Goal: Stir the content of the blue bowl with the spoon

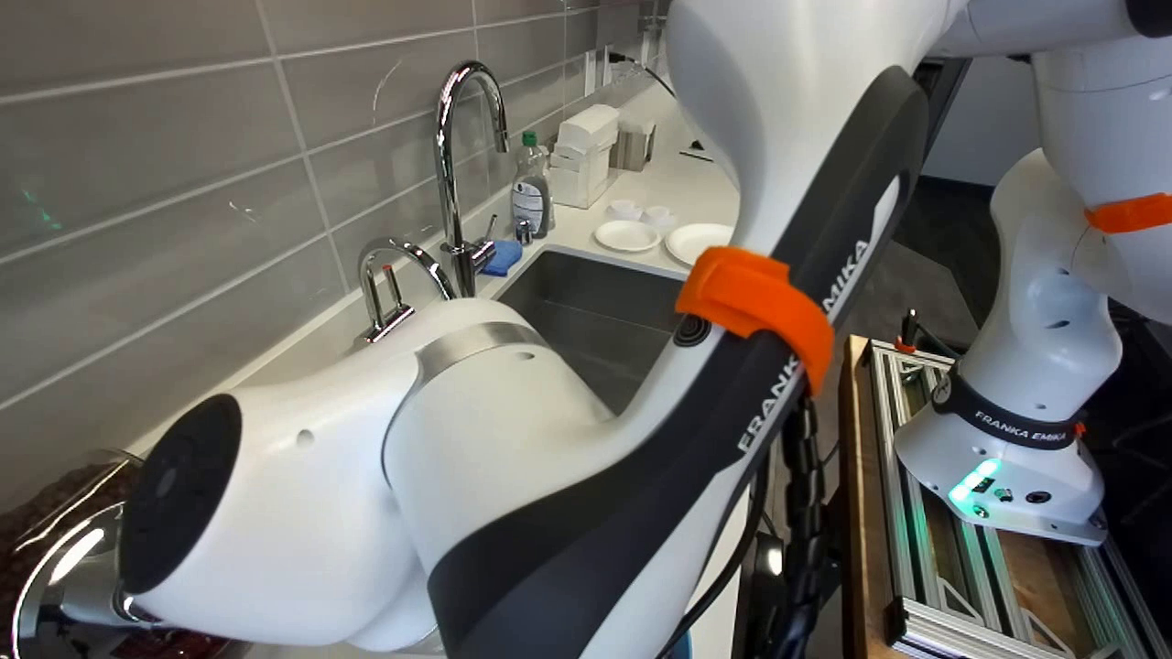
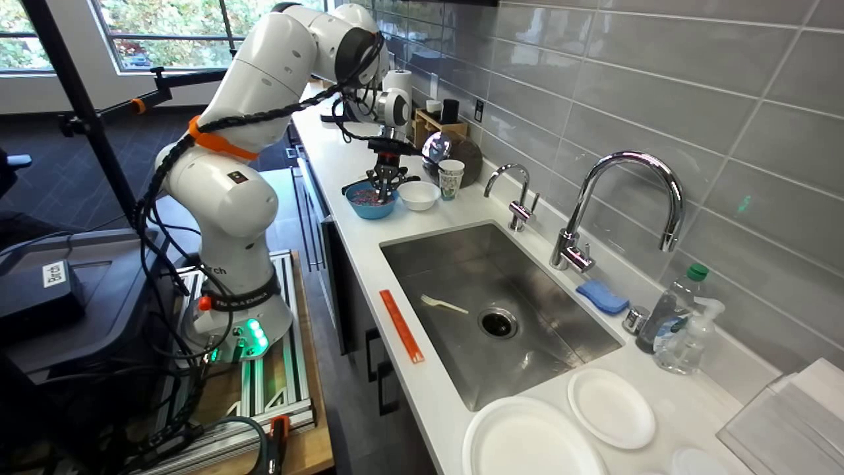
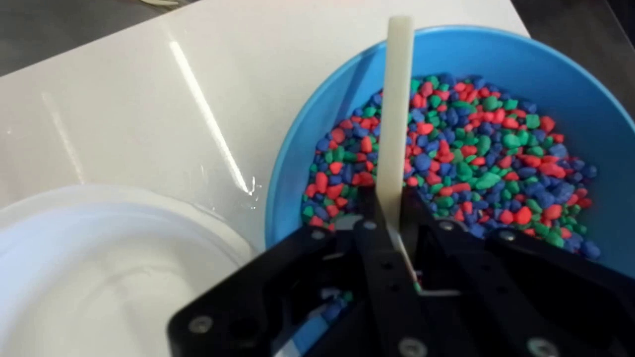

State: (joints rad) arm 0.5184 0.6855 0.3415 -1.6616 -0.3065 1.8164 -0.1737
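In the wrist view my gripper (image 3: 389,203) is shut on a pale cream spoon (image 3: 397,99), whose squared handle end sticks out past the fingertips and over the bowl's rim. The spoon's other end is hidden behind the fingers. Below lies the blue bowl (image 3: 342,84), holding the content (image 3: 476,163), small red, green and blue pebbles. In an exterior view the gripper (image 2: 384,191) points down at the wall-side part of the blue bowl (image 2: 370,210); the spoon is too small to make out there. The arm blocks the gripper in an exterior view.
Close beside the blue bowl stands a white bowl (image 2: 419,198), then a patterned cup (image 2: 451,179). The counter's front edge runs near the blue bowl. The sink (image 2: 461,356) has a pale utensil (image 2: 443,303) in it, with a small tap (image 2: 517,211) behind.
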